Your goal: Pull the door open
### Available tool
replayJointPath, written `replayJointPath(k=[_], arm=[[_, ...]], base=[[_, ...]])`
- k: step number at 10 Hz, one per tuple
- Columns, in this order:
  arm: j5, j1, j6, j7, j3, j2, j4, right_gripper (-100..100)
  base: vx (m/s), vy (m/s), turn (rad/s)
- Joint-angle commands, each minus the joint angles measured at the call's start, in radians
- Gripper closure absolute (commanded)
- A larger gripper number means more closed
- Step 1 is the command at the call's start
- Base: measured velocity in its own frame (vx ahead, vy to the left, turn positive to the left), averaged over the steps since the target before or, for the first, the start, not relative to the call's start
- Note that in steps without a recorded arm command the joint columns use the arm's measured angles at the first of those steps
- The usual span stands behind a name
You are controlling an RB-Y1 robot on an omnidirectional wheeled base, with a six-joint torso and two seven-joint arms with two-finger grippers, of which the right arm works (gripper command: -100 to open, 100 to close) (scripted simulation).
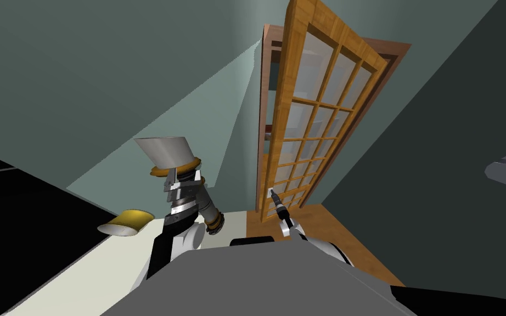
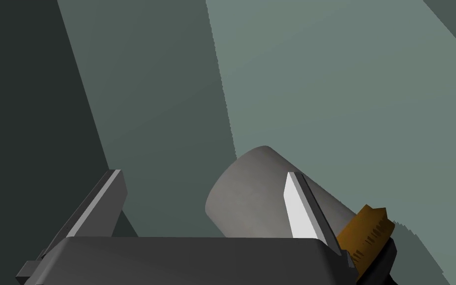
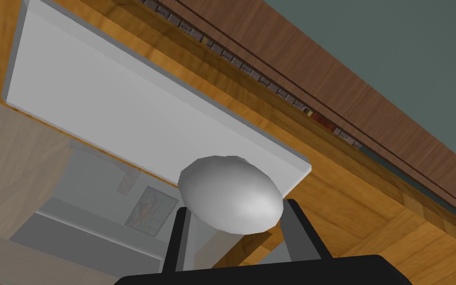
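Right wrist view is showing the right end effector (image 3: 235, 212) gripping a smooth grey egg-shaped knob (image 3: 231, 194). Its two fingers are pressing the knob's opposite sides, and the knob is sitting squarely between them, bulging just past their tips. Directly beyond the knob, a flat light grey rectangular back plate (image 3: 138, 104) is lying against the honey-coloured wooden door (image 1: 323, 109) with its grid of glass panes. Off to one side of the end effector, past the door's edge, the dark brown wooden door frame (image 3: 370, 114) is running close alongside.

From where I am standing, the grasp looks done and the pull looks partly done. In the head view the door is standing at an angle out of its frame, with the knob edge nearer the robot than the frame is. The opening is looking narrow, though. What is left, I judge, is most of the swing: drawing the end effector back toward the body along the door's arc without letting the rounded knob slip from the fingers.

The left end effector (image 2: 202, 190) is hanging raised on the robot's left, well apart from the door, with its fingers spread wide and gripping nothing.
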Motion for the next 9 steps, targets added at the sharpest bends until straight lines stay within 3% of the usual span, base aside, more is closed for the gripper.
replayJointPath(k=[1,2,3,4,5,9], arm=[[-0.008,0.013,0.012,-0.037,0.005,-0.004,-0.031,100],[-0.008,0.013,0.012,-0.037,0.005,-0.004,-0.015,100],[-0.008,0.013,0.012,-0.037,0.005,-0.004,-0.05,100],[-0.008,0.013,0.012,-0.037,0.005,-0.004,-0.031,100],[-0.005,0.017,0.014,-0.008,0.01,-0.009,-0.044,-100],[0.001,0.03,0.019,0.064,0.017,-0.025,-0.062,-100]], base=[[-0.008,-0.017,0.01],[0.005,-0.016,-0.008],[0.003,-0.007,-0.022],[-0.003,-0.009,-0.021],[-0.027,0.008,0.076],[-0.045,0.027,0.042]])
